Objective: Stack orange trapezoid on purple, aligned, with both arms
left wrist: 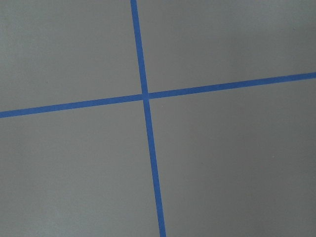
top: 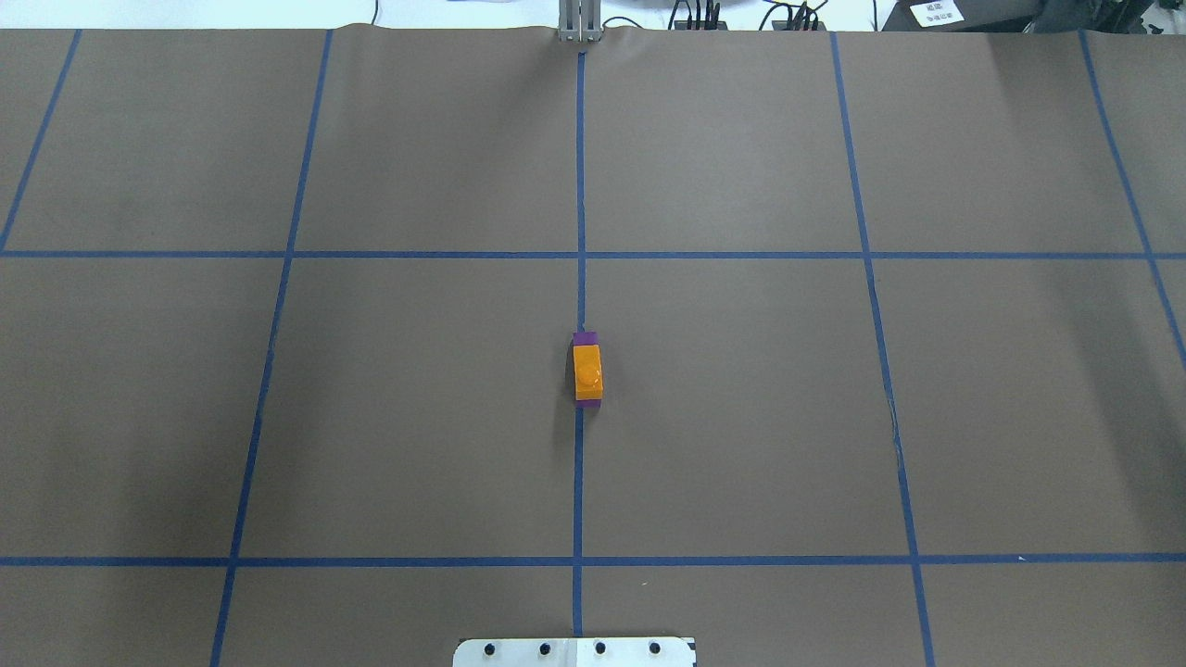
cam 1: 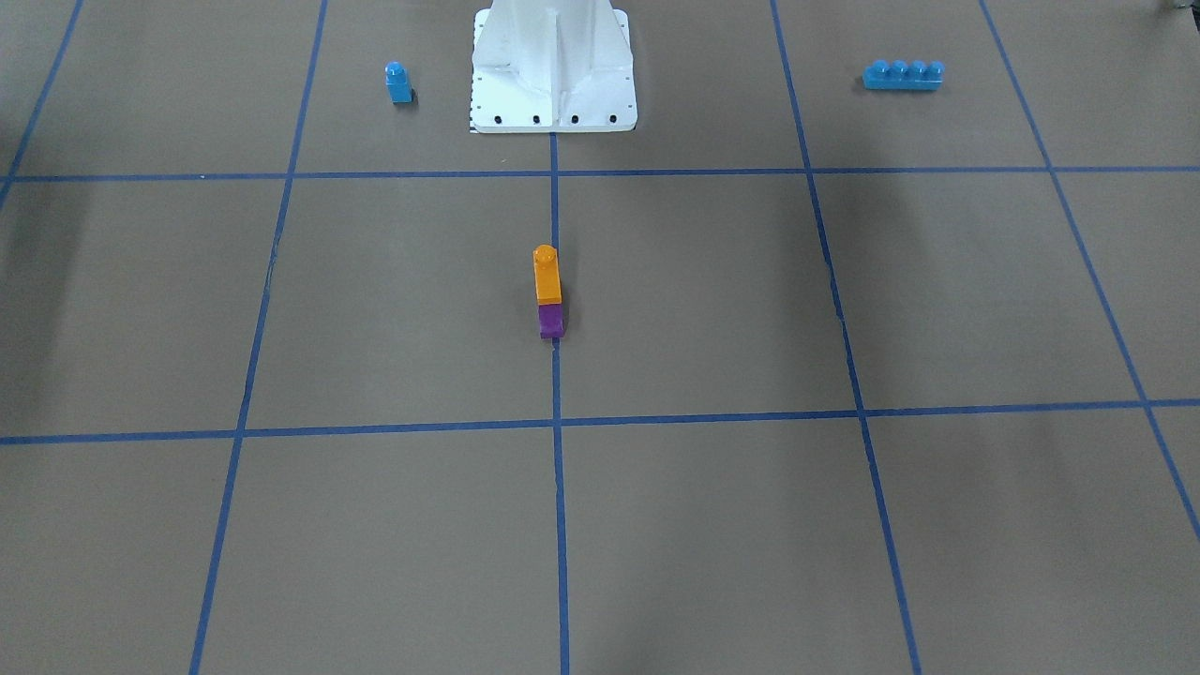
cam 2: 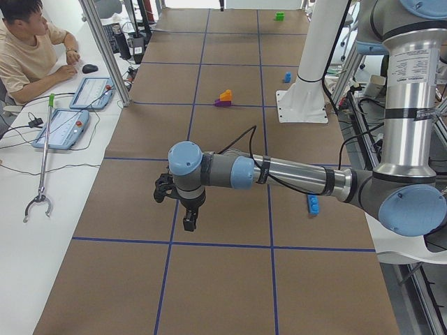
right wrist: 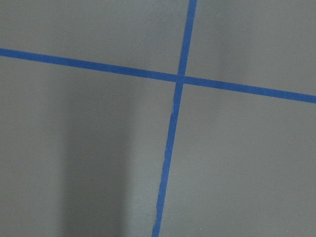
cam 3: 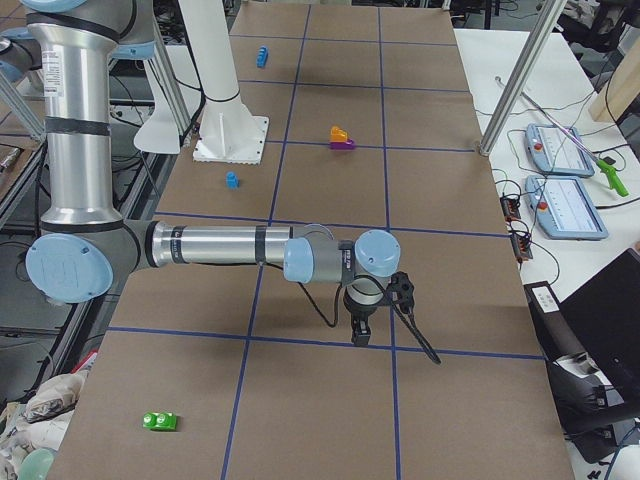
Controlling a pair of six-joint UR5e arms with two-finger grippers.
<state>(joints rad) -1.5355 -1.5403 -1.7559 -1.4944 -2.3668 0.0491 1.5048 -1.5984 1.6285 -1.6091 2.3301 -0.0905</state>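
Going from the left end of the table [top: 417,445] to the far end: the left arm [cam 2: 293,174] is stretched out low over the paper. The left gripper [cam 2: 190,220] points down near a blue tape crossing [left wrist: 144,95] and is clear of every block; can't tell if its jaws are apart or together. The long blue brick [cam 2: 313,204] lies just behind that forearm. Next is the white base [cam 2: 302,108]. Level with it at mid-table, on the centre tape line, the orange trapezoid [top: 587,371] sits stud-up on the purple [cam 1: 551,322]. From overhead a thin purple edge shows on its far and near sides; nothing is gripping the stack. The small blue block [cam 1: 398,82] is past the base. The right arm [cam 3: 220,245] is also low and outstretched, and the right gripper [cam 3: 360,330] points down by another tape crossing [right wrist: 180,79]; jaw state unreadable here too. A green block [cam 3: 160,421] lies at the far end.
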